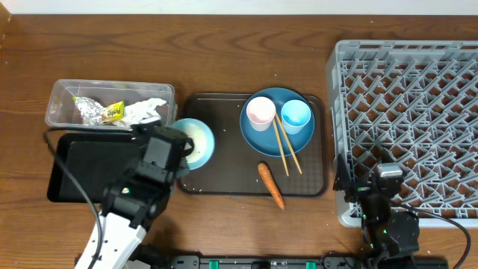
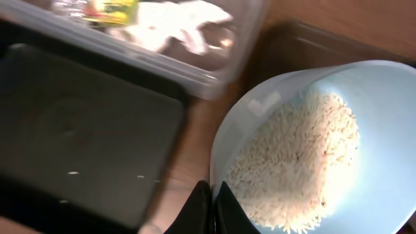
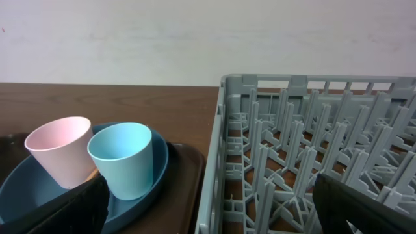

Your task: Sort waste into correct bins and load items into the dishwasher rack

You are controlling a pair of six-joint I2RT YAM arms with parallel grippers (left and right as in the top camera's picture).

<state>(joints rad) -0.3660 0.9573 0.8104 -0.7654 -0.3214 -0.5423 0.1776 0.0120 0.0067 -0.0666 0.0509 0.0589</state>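
Note:
The white bowl (image 2: 364, 91), light blue outside, holds a heap of rice (image 2: 292, 162). My left gripper (image 2: 212, 208) is shut on its near rim, at the left end of the brown serving tray (image 1: 224, 179). The black tray (image 2: 84, 130) lies just left of the bowl, with a few grains on it. Behind it, the clear tub (image 1: 63, 101) holds foil (image 1: 93, 110) and tissue (image 1: 146, 110). The blue plate (image 1: 280, 134) carries a pink cup (image 1: 261, 112), a light blue cup (image 1: 296, 114) and chopsticks (image 1: 286, 146). A carrot (image 1: 271, 184) lies below it. My right gripper (image 3: 211, 205) is open over the near left wall of the rack (image 1: 407, 127).
The rack's left wall (image 3: 214, 149) stands right beside the serving tray's edge (image 3: 192, 162). Bare wooden table (image 1: 224, 45) runs along the back. My left arm (image 1: 127, 209) covers part of the black tray.

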